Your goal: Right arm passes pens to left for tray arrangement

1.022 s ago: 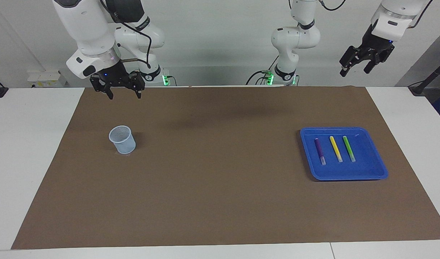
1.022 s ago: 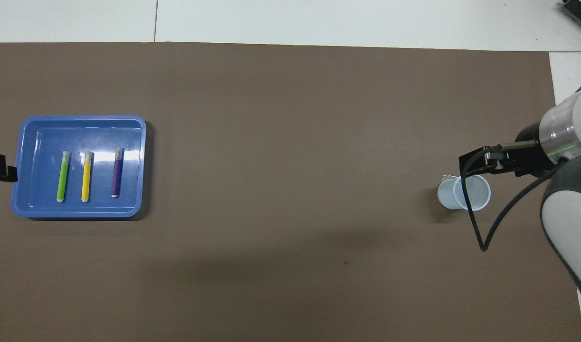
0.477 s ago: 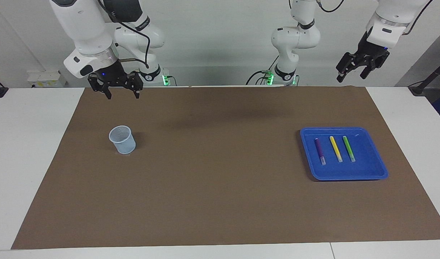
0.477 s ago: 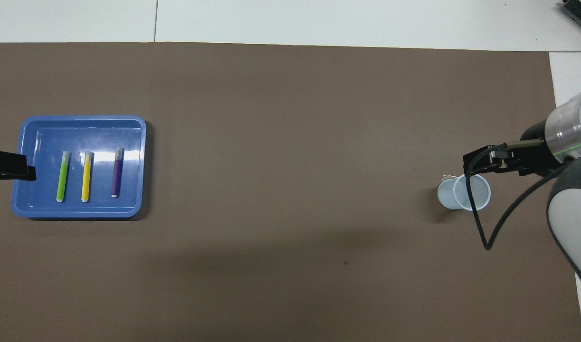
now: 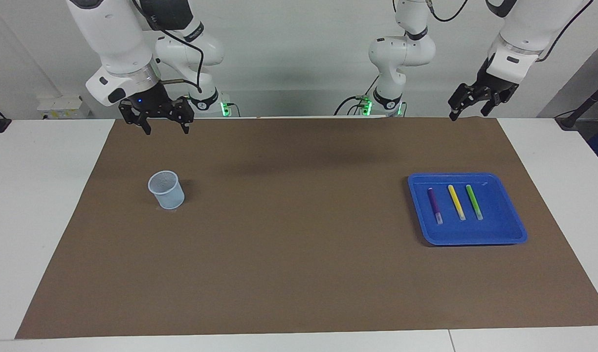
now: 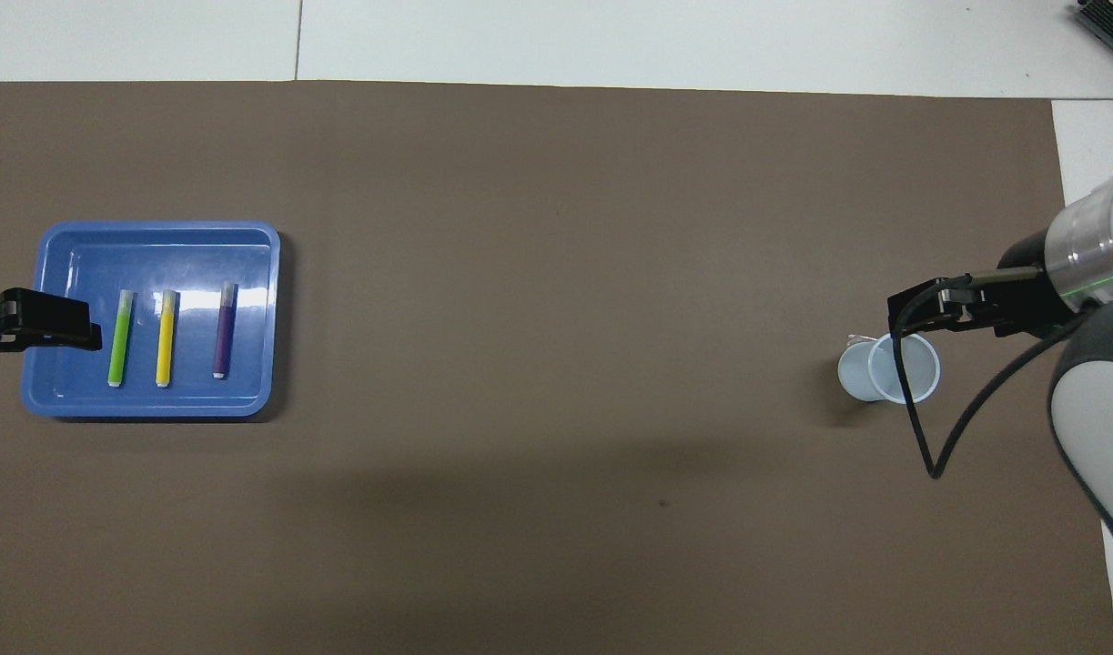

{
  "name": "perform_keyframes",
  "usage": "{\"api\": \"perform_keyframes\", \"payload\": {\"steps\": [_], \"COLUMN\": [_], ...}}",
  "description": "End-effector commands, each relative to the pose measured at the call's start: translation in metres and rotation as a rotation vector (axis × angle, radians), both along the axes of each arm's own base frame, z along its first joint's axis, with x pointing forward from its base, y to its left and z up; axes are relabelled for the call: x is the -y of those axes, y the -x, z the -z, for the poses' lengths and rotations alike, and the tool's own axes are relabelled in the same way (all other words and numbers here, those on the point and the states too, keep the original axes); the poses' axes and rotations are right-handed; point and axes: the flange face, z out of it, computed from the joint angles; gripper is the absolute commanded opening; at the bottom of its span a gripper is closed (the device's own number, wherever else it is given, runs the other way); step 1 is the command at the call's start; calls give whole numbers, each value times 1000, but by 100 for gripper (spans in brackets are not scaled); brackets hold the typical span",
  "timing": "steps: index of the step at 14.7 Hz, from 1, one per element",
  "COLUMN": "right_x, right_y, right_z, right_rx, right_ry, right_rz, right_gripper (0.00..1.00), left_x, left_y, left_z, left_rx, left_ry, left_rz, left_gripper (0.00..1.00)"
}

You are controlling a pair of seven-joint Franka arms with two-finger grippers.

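Note:
Three pens lie side by side in the blue tray (image 5: 467,241), whitish ends pointing away from the robots: purple (image 5: 434,205), yellow (image 5: 456,202) and green (image 5: 474,201). The tray sits toward the left arm's end of the table. My left gripper (image 5: 467,111) hangs open and empty, high over the tray's outer side. In the overhead view its black tip (image 6: 51,318) covers the tray's (image 6: 156,227) outer rim beside the green pen (image 6: 119,337). My right gripper (image 5: 166,130), green light on, is open and empty in the air, over the mat near the cup.
A small translucent pale-blue cup (image 5: 166,190) stands upright on the brown mat (image 5: 299,254) toward the right arm's end; nothing shows in it. The right arm's black cable loops over the cup (image 6: 888,368) in the overhead view. White table borders the mat.
The left gripper has come down and swung inward, its tip now reaching farther over the tray. The right gripper has barely moved. Pens, tray and cup have not moved.

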Motion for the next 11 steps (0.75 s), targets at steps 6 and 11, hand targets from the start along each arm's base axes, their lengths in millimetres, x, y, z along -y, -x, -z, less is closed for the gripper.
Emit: {"api": "perform_keyframes", "payload": {"steps": [6, 11], "right_x": [10, 13], "right_y": [0, -2], "right_z": [-5, -6], "right_rx": [11, 22], "right_ry": [19, 11], "right_rz": [-3, 6], "right_gripper": [100, 100], "left_x": [0, 0], "left_y": [-3, -2], "left_z": [1, 0], "left_rx": [-21, -18], "left_ry": [2, 2], "left_rz": [3, 2], "left_gripper": [100, 100]}}
